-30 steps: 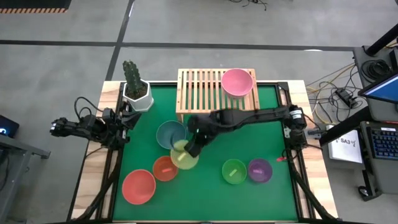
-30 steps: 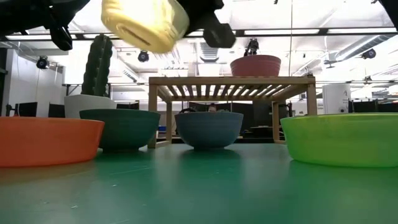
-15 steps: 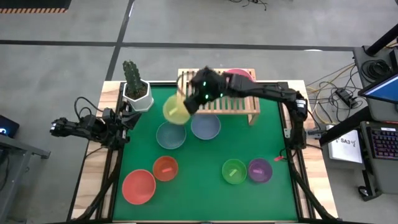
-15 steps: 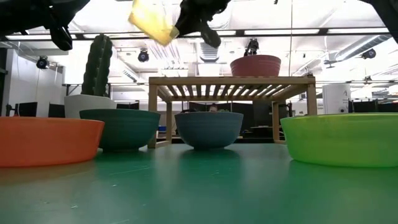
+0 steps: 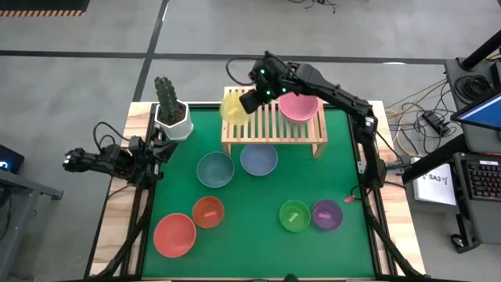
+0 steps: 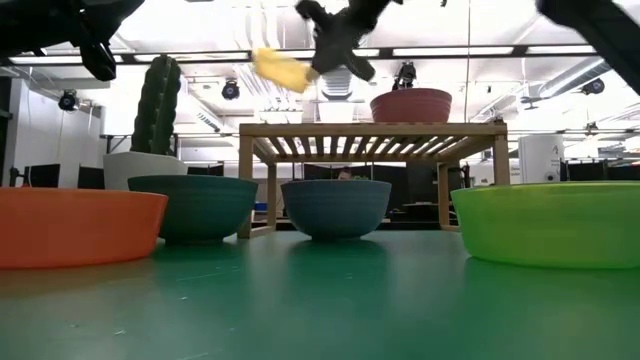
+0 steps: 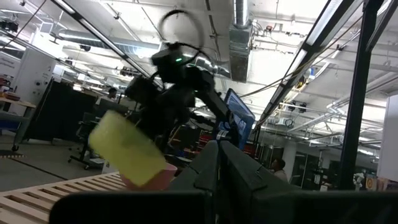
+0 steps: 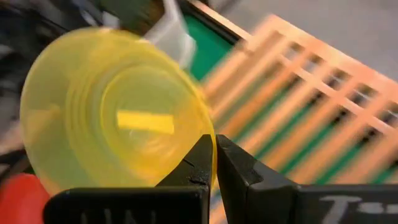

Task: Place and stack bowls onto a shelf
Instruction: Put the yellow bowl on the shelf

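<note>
Front row: nearest the lower edge of the high view sit the red-pink bowl, the red bowl, the green bowl and the purple bowl, all on the green mat and none stacked.
Middle row: the teal bowl and blue bowl wait side by side just in front of the shelf.
My right gripper: clamped on the rim of the yellow bowl, carrying it tilted in the air over the shelf's left end, upper centre of the high view; it is not set down yet.
Shelf: only the pink bowl rests on the slats, toward the right end.
My left gripper: shut and empty, parked at the mat's left edge near the cactus pot.
Progress: I judge one bowl placed, one in transit, six left, and no stacking begun.
</note>
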Motion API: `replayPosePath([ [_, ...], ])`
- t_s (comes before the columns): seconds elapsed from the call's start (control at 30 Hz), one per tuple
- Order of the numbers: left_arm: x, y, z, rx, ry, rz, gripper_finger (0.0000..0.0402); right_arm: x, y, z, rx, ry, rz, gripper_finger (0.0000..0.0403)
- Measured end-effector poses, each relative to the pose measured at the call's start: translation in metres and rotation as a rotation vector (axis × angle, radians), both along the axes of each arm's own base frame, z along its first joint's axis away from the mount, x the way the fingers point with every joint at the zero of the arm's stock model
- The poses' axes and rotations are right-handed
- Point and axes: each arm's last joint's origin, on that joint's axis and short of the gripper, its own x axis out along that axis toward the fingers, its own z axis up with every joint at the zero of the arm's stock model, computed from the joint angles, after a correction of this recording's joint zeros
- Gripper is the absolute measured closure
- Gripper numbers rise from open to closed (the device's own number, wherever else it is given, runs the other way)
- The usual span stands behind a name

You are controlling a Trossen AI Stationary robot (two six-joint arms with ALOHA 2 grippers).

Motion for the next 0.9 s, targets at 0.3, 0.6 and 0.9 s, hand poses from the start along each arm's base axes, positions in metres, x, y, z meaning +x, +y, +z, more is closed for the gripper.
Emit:
replayPosePath([
  [0.3, 0.000, 0.000, 0.000, 0.000, -0.001, 0.001, 0.0402, -0.029, -0.040, -0.012, 0.030, 0.135, -0.072, 0.0394],
  [0.6, 0.000, 0.000, 0.000, 0.000, -0.002, 0.001, 0.0402, -0.028, -0.042, -0.012, 0.001, 0.129, -0.042, 0.0394],
  [0.9, 0.000, 0.000, 0.000, 0.000, -0.002, 0.001, 0.0402, -0.007, -0.040, -0.037, 0.018, 0.176, 0.002, 0.0394],
])
